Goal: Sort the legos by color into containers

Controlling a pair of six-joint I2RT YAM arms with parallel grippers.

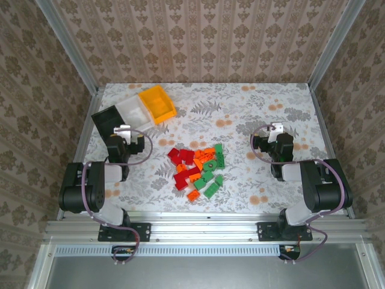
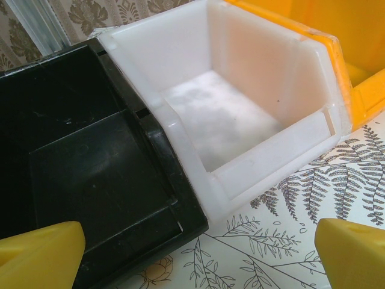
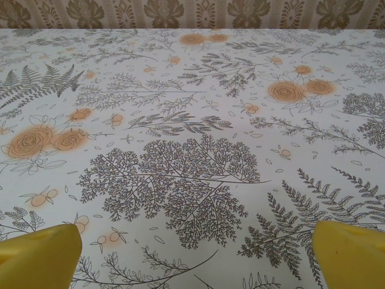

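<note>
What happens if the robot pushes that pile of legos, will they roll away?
Probably not: the legos look blocky with flat sides, so they should slide or tumble rather than roll. They look like hard plastic, so likely stiff and not fragile. Being far smaller than the bins, each is probably light and may scatter easily across the table.

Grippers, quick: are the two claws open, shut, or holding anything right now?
Left gripper: open, holding nothing.
Right gripper: open, holding nothing.
</note>
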